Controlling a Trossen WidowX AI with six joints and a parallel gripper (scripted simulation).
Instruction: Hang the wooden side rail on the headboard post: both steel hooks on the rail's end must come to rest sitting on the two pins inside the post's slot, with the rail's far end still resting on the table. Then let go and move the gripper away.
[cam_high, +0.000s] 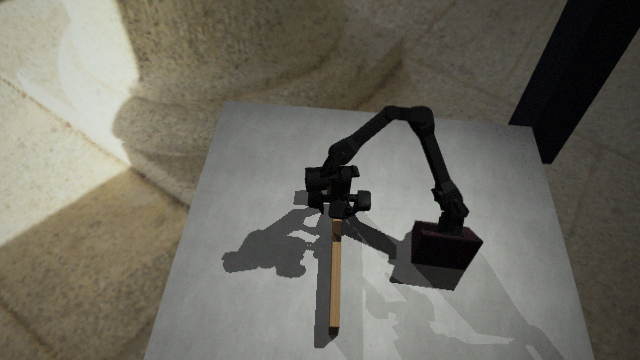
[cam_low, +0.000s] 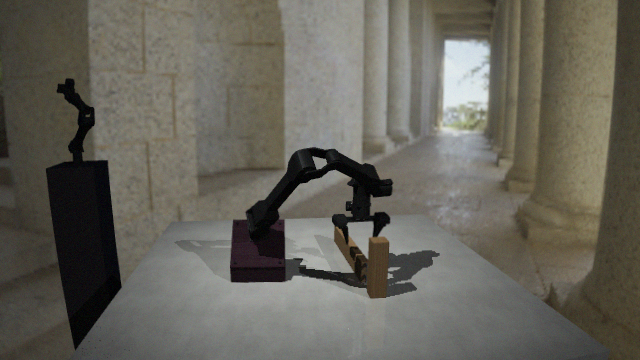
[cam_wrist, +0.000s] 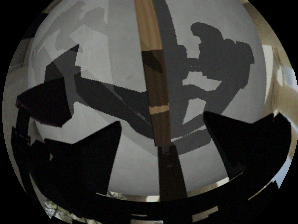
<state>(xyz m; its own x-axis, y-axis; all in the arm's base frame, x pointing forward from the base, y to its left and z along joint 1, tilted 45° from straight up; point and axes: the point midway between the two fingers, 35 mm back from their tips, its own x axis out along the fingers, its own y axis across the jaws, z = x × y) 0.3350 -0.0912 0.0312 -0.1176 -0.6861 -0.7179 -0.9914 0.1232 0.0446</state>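
Note:
The wooden rail (cam_high: 336, 275) (cam_low: 344, 244) (cam_wrist: 149, 30) lies along the table on its narrow edge, its hook end toward the post. The upright headboard post (cam_low: 378, 267) (cam_wrist: 171, 177) stands just beyond that end; in the top view the arm hides it. A small bit of grey metal (cam_wrist: 166, 149) shows between rail end and post; whether the hooks touch the pins cannot be seen. My gripper (cam_high: 339, 206) (cam_low: 362, 237) (cam_wrist: 163, 120) is wide open and empty, pointing down above the rail's hook end, one finger on each side of the rail's line.
The dark maroon base block (cam_high: 440, 250) (cam_low: 257, 250) (cam_wrist: 49, 104) of the arm stands on the grey table (cam_high: 260, 135) (cam_low: 200, 320) to one side of the rail. A tall black pedestal (cam_low: 82, 225) with another small arm (cam_low: 82, 117) stands beyond the table edge.

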